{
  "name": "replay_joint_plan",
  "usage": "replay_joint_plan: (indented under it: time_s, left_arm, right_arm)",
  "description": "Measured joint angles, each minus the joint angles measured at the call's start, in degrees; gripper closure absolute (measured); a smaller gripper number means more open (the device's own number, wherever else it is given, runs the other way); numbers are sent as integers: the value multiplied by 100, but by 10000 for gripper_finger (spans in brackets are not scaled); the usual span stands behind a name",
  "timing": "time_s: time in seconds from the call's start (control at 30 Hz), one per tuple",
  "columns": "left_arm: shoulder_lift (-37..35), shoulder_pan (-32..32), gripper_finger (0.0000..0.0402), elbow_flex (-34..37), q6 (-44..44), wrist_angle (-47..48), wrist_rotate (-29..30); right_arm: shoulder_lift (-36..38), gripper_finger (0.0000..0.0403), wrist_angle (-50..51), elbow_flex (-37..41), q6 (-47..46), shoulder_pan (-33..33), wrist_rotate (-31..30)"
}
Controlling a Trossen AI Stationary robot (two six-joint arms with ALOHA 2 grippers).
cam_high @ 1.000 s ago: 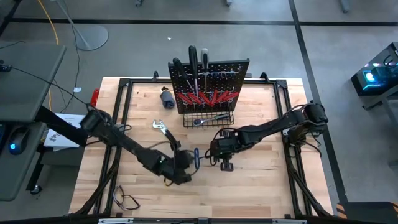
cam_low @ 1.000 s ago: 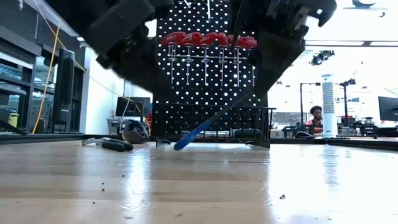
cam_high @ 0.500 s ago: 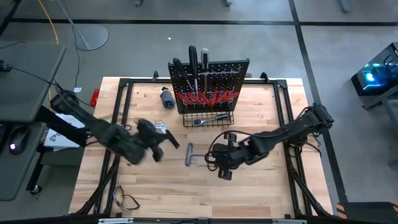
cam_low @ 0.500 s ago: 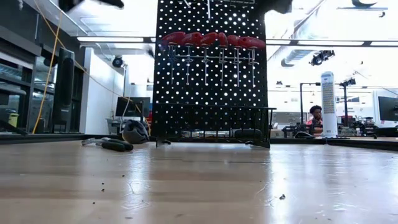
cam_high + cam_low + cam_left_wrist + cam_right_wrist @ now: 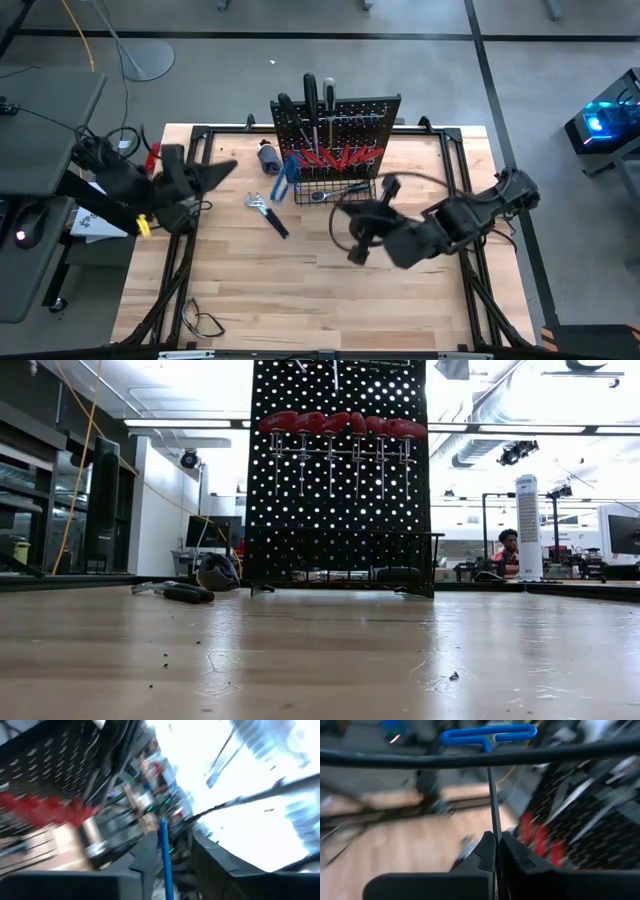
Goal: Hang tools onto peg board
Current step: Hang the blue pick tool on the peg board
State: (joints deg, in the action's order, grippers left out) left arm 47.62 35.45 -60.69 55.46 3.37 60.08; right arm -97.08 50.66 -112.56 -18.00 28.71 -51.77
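Black perforated peg board (image 5: pixel 345 125) is standing at the wooden table's (image 5: pixel 400 300) far edge. Its black wire basket (image 5: pixel 300 192) is holding a silver ratchet (image 5: pixel 335 190). Right pincer (image 5: pixel 496 840) is clamping the shaft of the blue-handled T-shaped tool (image 5: pixel 487 735) beside the board; only its wrist view is showing this. Left pincer (image 5: pixel 230 167) is hanging open at the table's left.

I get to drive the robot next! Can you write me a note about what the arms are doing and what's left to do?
Right gripper: shut on the shaft of the blue-handled T-shaped tool, near the peg board.
Left gripper: open, holding nothing, near the table's left edge.
Done: red-handled screwdrivers hang on the board; a silver tool lies in the basket.
Left: hang the blue tool, then the black-handled tool lying on the table.
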Motion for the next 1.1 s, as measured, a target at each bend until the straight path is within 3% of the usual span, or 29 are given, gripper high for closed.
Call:
replay_joint_plan:
  time_s: [0.13,0.23,0.47,0.67,0.9,1.1]
  left_arm:
    - [199,-130,258,-6,-754,-1361,-34]
    - [515,-275,233,-7,-1344,-2243,-202]
    - [1325,-715,200,-2,-2438,-4392,-363]
    - [1944,-1178,196,-2,-2570,-5841,-740]
    - [2372,-1520,196,-214,-2512,-6350,-1120]
    - [2465,-1597,196,-545,-3224,-6290,-1384]
  right_arm:
    - [0,403,-663,-302,984,-142,-885]
    - [0,403,-1412,-336,1745,-314,-1182]
    - [-94,403,-2772,-338,2740,-697,-1193]
    - [-185,403,-3272,-338,2848,-872,-839]
    - [-441,403,-3554,-336,2807,-957,-751]
    - [-536,403,-3554,-336,2546,-958,-708]
